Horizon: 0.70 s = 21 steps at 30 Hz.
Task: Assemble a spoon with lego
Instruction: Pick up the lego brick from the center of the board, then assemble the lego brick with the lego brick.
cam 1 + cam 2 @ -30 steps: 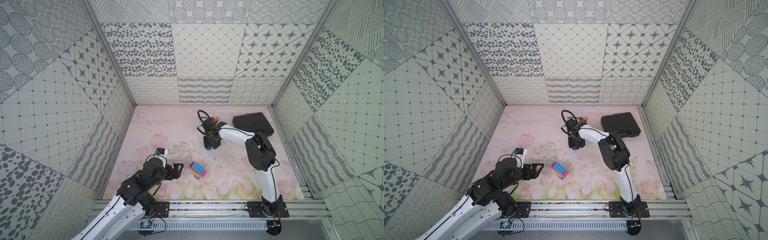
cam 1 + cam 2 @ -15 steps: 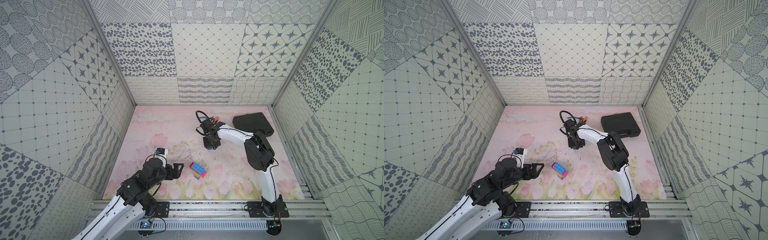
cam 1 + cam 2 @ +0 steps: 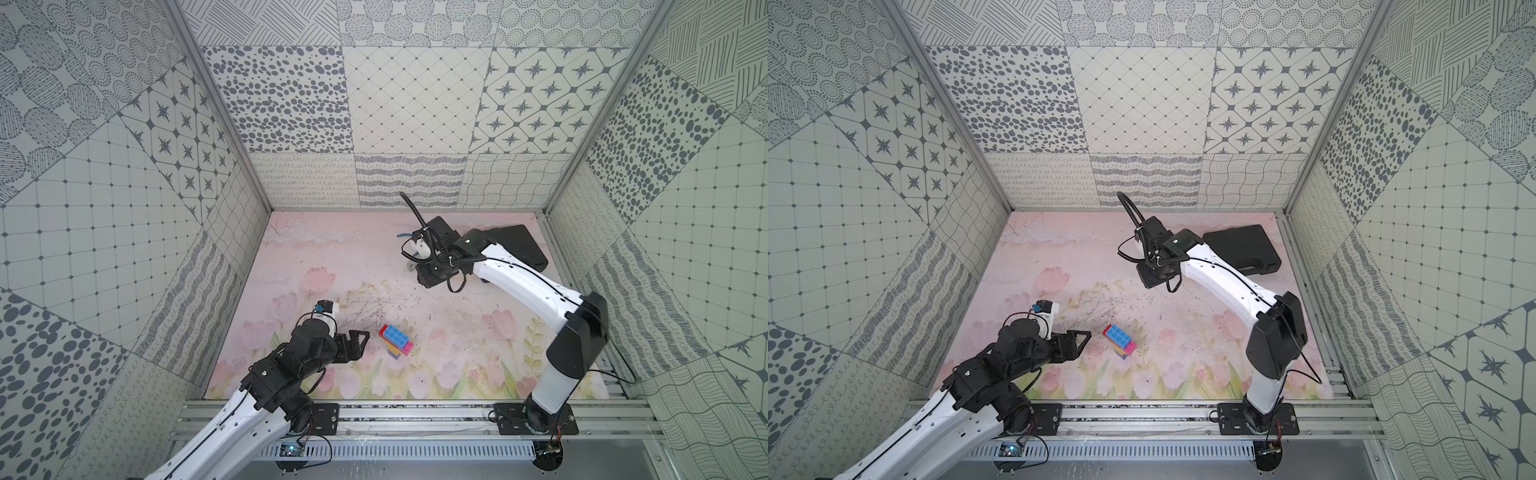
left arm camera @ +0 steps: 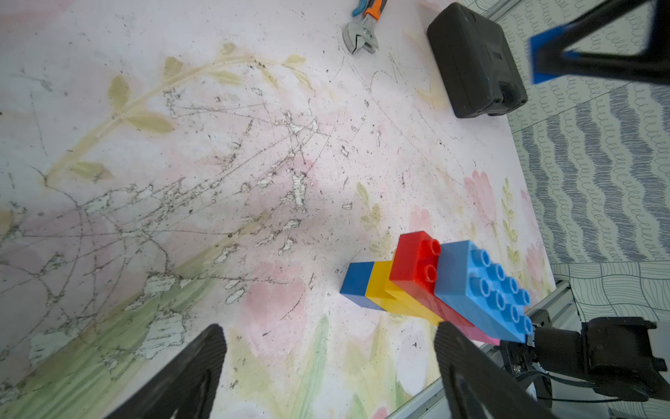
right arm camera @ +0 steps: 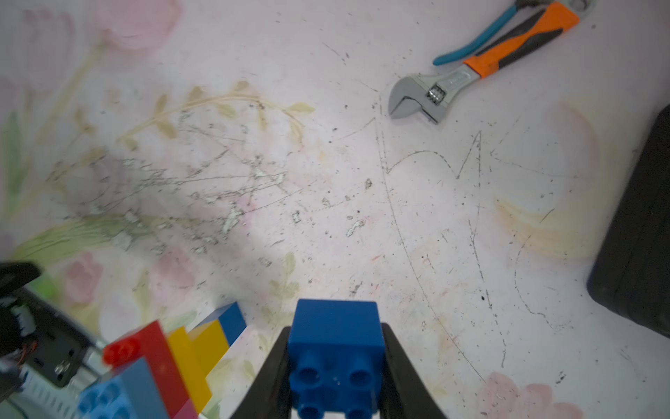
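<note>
Pink scratched floral mat (image 3: pixel 332 257) under the spoon (image 3: pixel 397 340), grey-patterned walls (image 3: pixel 415 104) around.

Bright even light, soft shadows, top views sharp — wrist edges bowed, blurred.

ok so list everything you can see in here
mat: one, pink floral, scratched, floor of the cell
spoon build: one, unfinished, blue, yellow, red, light blue and pink, on the mat near the front
blue brick: one, dark blue, square, clamped in the right gripper
wrench: one, silver with orange-and-black handle, far side of the mat
pliers: one, blue handles, beside the wrench
case: one, black, far right of the mat
left gripper: black, open, empty, next to the spoon build
right gripper: black, shut on the blue brick
</note>
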{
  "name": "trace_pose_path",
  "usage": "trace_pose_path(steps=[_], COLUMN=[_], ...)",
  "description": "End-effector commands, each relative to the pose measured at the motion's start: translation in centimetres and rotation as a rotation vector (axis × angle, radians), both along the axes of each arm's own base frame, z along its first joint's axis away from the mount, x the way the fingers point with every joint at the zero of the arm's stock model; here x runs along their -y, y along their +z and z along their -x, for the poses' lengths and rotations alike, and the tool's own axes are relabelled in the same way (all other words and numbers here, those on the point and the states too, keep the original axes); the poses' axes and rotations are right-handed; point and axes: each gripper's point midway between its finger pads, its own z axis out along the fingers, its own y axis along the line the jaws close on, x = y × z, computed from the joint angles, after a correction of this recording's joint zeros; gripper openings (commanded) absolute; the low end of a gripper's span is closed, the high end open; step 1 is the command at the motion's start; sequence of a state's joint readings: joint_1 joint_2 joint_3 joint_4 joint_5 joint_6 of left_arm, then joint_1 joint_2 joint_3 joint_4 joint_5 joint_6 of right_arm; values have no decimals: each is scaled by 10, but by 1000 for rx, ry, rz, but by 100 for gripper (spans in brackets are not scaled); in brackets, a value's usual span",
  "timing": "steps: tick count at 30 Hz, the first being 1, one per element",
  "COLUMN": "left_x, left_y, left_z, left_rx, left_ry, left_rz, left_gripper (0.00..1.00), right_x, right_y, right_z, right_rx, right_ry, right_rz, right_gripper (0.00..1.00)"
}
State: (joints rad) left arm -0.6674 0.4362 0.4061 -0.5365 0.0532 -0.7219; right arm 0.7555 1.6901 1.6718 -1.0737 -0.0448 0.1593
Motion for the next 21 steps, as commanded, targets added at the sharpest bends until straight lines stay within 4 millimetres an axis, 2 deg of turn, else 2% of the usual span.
trace_pose_path(steps=[1,4,7,14,21], left_x=[9,3,-2,-10,-12], left_y=[-1,-8,-11,-15,-16], left_z=[-2,0,4,11,13], left_rx=[-21,-40,-48,-53,-52], left_ry=[19,46,65,79,73], left_rz=[92,82,78,80,64], left_gripper=[90,89,87,83,83], right_x=[-9,-26,-35,-62,-68], right_y=[3,5,-5,-12,-18], right_z=[55,87,104,112,108], right_rx=[-88,-138,-164,-168,-182], right_ry=[243,361,436,491,433], right_rz=[24,34,98,159,223], right_gripper=[29,29,29,28,27])
